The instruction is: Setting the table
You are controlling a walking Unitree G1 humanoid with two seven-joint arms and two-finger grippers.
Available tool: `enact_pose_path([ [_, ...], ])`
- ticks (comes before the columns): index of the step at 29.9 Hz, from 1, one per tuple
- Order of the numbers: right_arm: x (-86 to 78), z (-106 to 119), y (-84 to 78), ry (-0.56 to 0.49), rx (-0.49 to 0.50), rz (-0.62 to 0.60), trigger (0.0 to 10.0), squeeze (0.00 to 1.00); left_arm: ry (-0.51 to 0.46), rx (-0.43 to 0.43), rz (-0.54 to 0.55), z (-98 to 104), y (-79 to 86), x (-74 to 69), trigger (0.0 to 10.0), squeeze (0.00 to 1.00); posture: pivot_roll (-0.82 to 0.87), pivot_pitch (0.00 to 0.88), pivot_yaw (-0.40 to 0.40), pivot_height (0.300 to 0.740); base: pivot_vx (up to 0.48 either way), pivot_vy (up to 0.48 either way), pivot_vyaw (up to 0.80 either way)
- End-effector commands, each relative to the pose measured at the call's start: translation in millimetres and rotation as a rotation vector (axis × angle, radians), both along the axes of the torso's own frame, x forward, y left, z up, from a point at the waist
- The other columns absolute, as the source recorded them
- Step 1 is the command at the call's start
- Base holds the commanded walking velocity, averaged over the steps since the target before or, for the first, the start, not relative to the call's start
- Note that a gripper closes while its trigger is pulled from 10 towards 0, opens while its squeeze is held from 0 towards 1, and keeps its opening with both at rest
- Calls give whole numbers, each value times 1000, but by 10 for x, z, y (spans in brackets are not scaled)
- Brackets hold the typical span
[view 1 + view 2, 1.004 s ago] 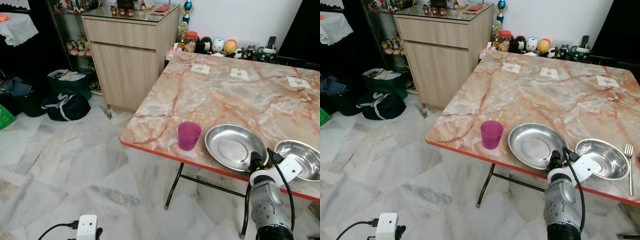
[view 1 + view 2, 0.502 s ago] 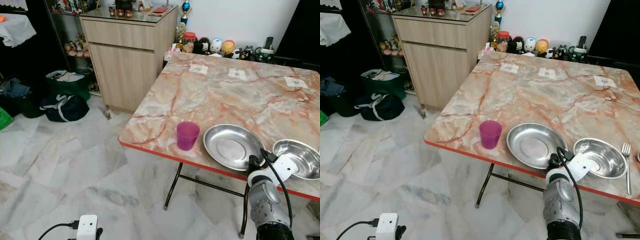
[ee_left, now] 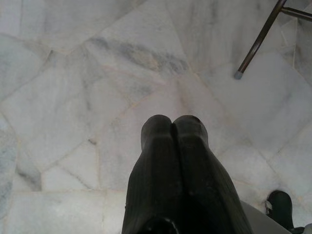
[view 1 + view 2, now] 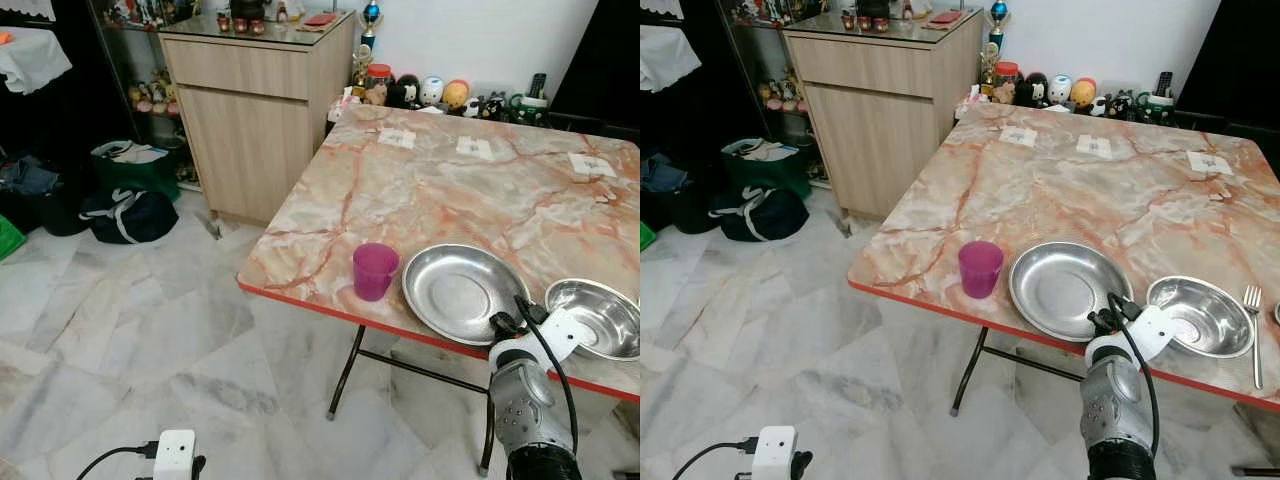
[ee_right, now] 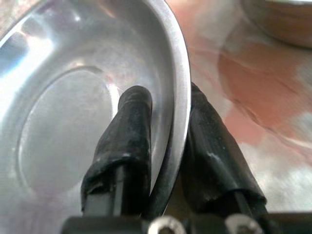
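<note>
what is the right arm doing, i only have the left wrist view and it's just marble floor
Observer: The right gripper has its fingers clamped over the rim of the large round steel plate, one inside, one outside.
Operator: where's that plate
Observer: On the marble-patterned table, near its red front edge.
Operator: anything next to it
Observer: A small purple plastic cup on its left, a smaller steel bowl on its right, then a silver fork.
</note>
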State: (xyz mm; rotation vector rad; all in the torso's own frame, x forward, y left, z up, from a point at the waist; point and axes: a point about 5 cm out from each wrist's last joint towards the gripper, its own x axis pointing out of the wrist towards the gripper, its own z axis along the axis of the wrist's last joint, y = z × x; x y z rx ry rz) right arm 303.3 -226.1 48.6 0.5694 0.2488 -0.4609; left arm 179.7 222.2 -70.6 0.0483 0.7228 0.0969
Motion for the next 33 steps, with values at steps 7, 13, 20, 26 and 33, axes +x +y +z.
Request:
enact_pose_path([
  [7,14,54,51,-42,-46,4,0,0,10,2,1,-15,-15,-20,10000,0,61,0,-29,740,0,0,0],
  [13,111,469,95,-318,-157,12,0,0,5,7,-13,-9,-31,-2,10000,0,57,0,-25,740,0,0,0],
  [20,190,811,3,-450,-276,-27,0,0,5,8,-13,-13,-47,-7,10000,0,52,0,-22,740,0,0,0],
  [26,192,870,-21,-469,-302,-28,2314,0,4,12,-12,-13,-47,-9,10000,0,47,0,-20,740,0,0,0],
  [33,150,1064,80,-590,-316,11,10000,0,16,38,-25,-24,-35,-34,10000,0,36,0,-18,740,0,0,0],
])
